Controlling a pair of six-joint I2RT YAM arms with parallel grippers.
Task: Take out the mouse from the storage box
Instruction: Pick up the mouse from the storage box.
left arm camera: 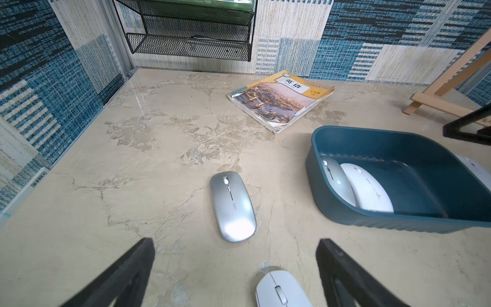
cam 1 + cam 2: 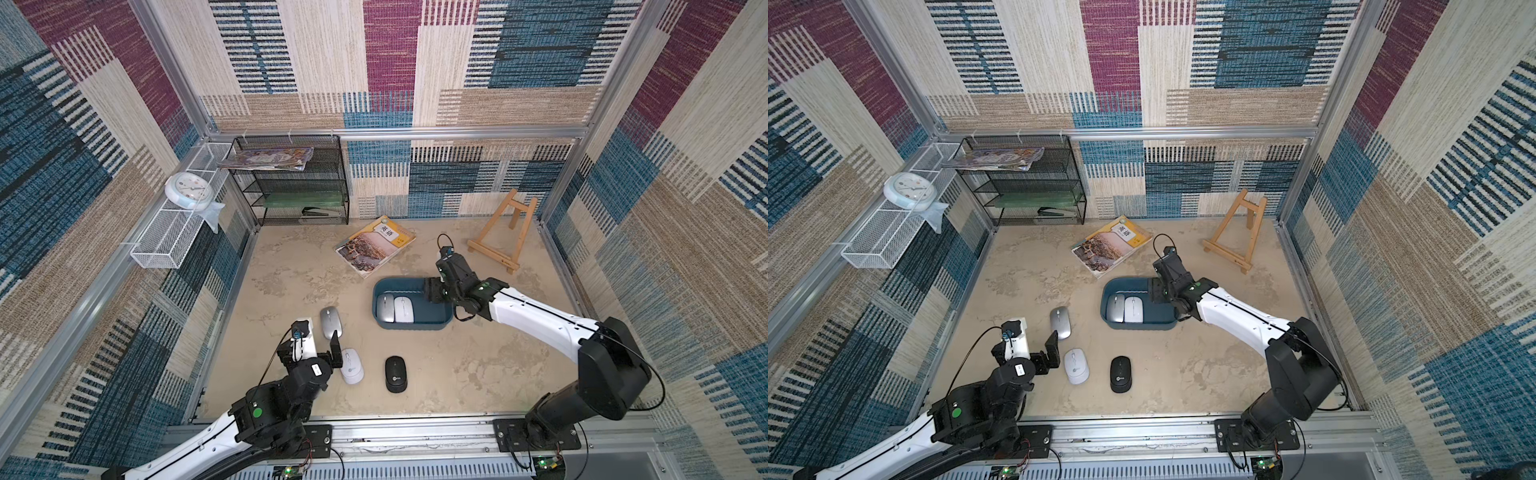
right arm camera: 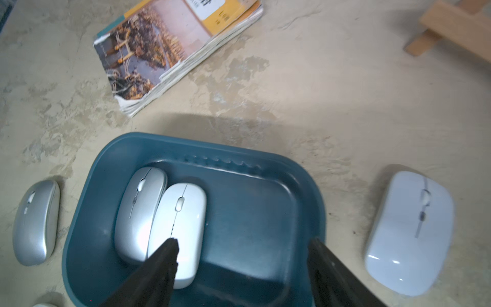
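Teal plastic storage box (image 2: pixel 415 325) sits on the tabletop (image 2: pixel 291 274), slightly toward the right edge from centre. Two mice lie touching in the box end nearer the left edge: boxed silver mouse (image 2: pixel 385 308) against the wall, and boxed white mouse (image 2: pixel 404 309) inboard of it.

Right hand (image 3: pixel 243 244) hangs over the box's bare end, released and empty. One finger (image 3: pixel 159 268) overlaps the white mouse's tail in the wrist view; contact cannot be determined. Left hand (image 2: pixel 318 336) stands spread and empty near the left edge, beside the grey-white mouse (image 2: pixel 351 365).

Assessment: the boxed white mouse is the accessible one. Its silver-mouse side shows no gap for a finger, so a nose-to-tail grip looks safer. The lift should clear the rim.

Clearances:
- Book (image 2: pixel 376 245) crowds the far rim.
- Loose white mouse (image 3: pixel 410 234) occupies the right-edge side.
- Bare tabletop toward the near edge, beyond the black mouse (image 2: pixel 395 374), looks free.
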